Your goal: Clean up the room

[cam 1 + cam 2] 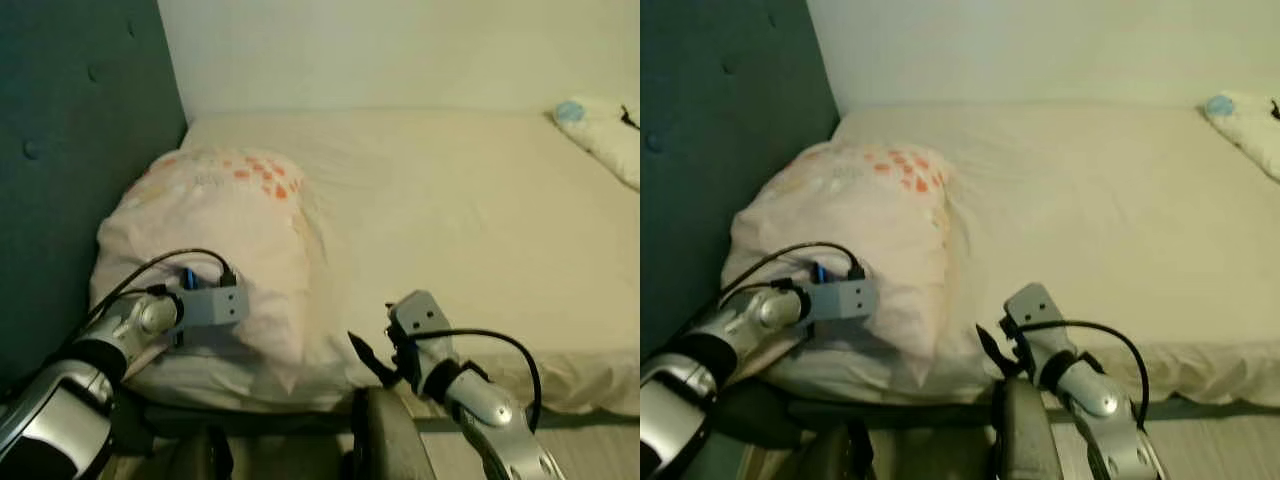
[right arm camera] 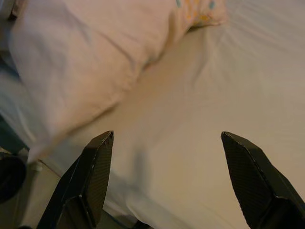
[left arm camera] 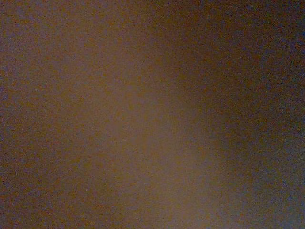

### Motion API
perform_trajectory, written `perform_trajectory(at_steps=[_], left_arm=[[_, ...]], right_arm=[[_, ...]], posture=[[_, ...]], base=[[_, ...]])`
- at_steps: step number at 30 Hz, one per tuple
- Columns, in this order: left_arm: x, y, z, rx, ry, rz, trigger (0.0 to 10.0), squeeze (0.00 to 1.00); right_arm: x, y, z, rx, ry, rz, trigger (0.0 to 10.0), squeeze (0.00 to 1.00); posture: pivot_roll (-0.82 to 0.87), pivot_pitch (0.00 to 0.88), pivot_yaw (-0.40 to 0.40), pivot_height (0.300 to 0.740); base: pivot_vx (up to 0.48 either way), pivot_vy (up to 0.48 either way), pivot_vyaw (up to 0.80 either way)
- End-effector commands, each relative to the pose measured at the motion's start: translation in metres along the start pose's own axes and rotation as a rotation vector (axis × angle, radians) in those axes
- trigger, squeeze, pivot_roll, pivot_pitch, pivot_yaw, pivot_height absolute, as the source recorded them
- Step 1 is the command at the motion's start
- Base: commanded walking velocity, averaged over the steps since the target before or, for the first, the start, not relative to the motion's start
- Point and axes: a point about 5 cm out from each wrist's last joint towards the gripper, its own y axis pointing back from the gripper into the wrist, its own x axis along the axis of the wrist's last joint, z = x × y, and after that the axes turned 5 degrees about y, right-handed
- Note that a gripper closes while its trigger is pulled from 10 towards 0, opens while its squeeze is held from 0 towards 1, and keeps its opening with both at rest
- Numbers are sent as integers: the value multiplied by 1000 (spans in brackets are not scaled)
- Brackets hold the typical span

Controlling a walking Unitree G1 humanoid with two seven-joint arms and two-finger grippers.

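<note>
A pale pink pillow [image 1: 225,250] with orange-red marks on its far end lies at the head of the bed, beside the headboard. My left gripper is pushed into the pillow's near side, with its wrist block [image 1: 215,303] against the fabric; the left wrist view is a dark brown blur. My right gripper [image 2: 167,136] is open and holds nothing. It hovers over the cream sheet [image 1: 450,220] at the bed's front edge, just right of the pillow's near corner [image 2: 71,86]. In the left eye view the right gripper [image 1: 368,358] sits low, near the mattress edge.
A teal padded headboard [image 1: 70,150] stands at the left and a cream wall behind. A white pillow [image 1: 610,140] with a small blue thing [image 1: 568,110] lies at the far right. A strip of floor [image 1: 600,450] runs below the bed edge.
</note>
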Motion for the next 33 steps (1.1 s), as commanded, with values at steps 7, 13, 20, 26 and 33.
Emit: perform_trajectory(at_steps=[7,13,20,26,33], left_arm=[[-14,1,6,-10,-105,-88,0,0],[-36,14,48,-274,-91,-103,0,0],[-69,46,75,-608,46,-124,0,0],[-98,77,69,-754,141,-201,0,0],[-67,86,24,-590,647,207,0,0]], right_arm=[[-8,8,-1,-12,4,-41,10000,0],[-8,6,-6,10,-2,-33,10000,0],[-3,-4,-13,77,-28,-5,10000,0],[1,-10,-19,127,-34,21,10000,0],[6,-10,-19,132,-97,60,10000,0]], posture=[[-131,245,-11,570],[-123,233,-16,570],[-99,201,-35,570],[-88,170,-33,570],[-86,143,-28,570]], base=[[0,0,0],[0,0,0],[0,0,0],[0,0,0],[0,0,0]])
